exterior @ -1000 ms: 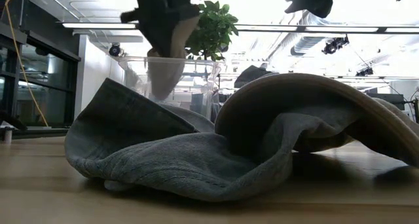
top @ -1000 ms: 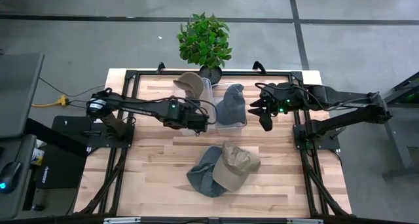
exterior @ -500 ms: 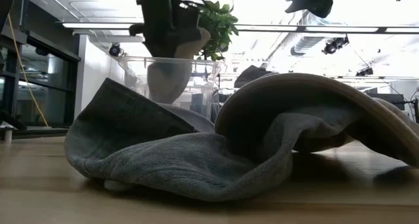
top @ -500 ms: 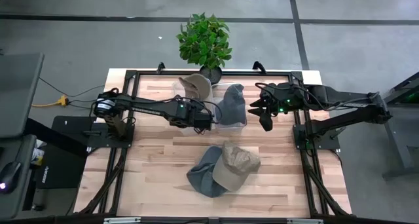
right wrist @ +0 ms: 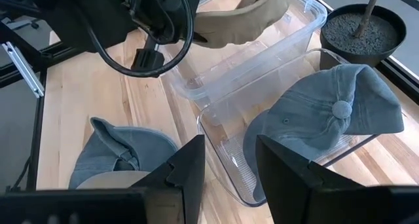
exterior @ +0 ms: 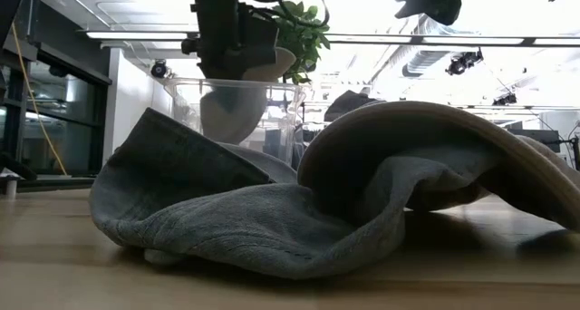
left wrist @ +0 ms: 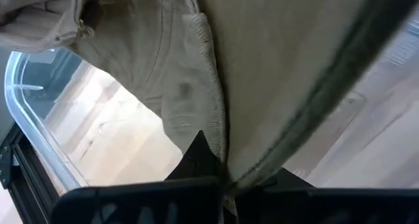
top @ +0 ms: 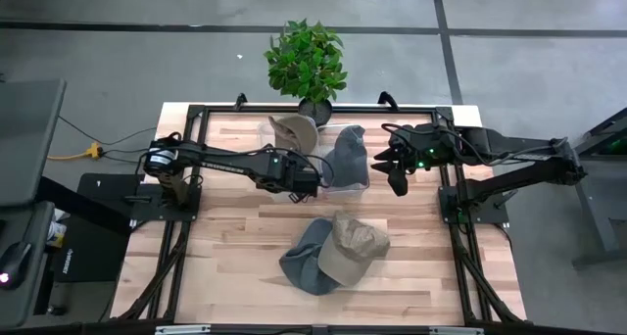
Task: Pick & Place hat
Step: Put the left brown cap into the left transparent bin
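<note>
left end effector (top: 306, 181): reaching mid-table, fingers clamped | right end effector (top: 396, 168): hovering right side, fingers apart

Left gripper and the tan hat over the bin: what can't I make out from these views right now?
- Left gripper fingertips: the tan hat partly covers them in the left wrist view.
- Whether the tan hat touches the clear bin floor: bin walls blur it in the low view.
- Grey hat under the khaki hat: mostly covered in the high view.
- Right gripper: cut off by the low view's top edge.
</note>
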